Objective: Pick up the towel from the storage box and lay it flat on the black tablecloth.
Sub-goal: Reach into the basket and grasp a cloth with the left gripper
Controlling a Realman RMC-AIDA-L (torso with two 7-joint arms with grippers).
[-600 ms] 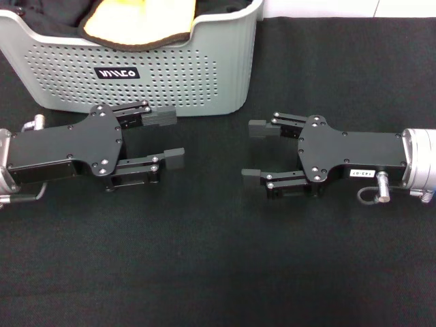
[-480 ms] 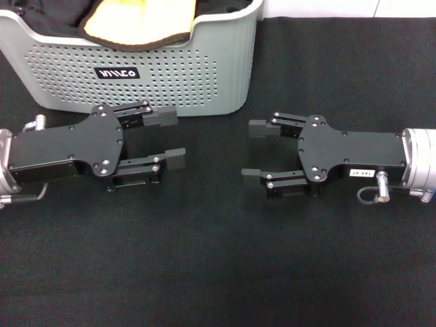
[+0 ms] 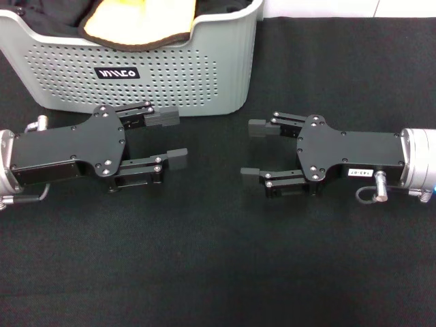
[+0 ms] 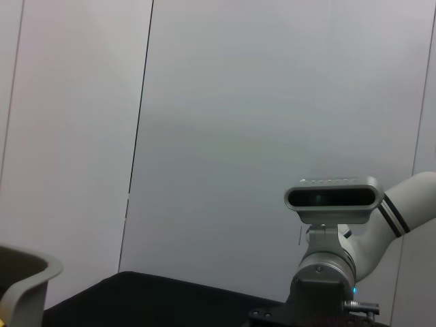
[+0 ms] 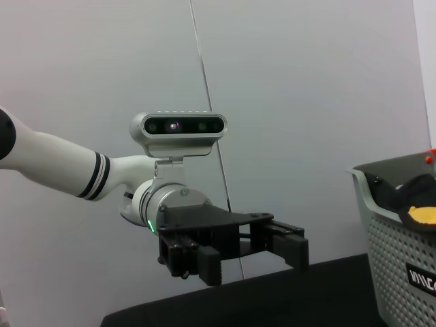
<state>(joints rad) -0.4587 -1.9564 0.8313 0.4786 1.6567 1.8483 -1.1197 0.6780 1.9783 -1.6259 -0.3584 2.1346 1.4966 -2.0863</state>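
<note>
Change: left pincer (image 3: 170, 137) has crept slightly toward the right pincer; right pincer (image 3: 253, 150) unmoved.
Pincers: both spread, pinching nothing, low over the black tablecloth (image 3: 218, 272) covering the counter.
Towel (image 3: 139, 20): bunched in the box, yellow side up.
Meaning: reach barely begun, I judge.

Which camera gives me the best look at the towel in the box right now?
Head view: the towel shows as a yellow fold with dark trim, heaped in the storage box. Right wrist view catches only a yellow sliver over the rim. Left wrist view shows only a tiny bit of it.
</note>
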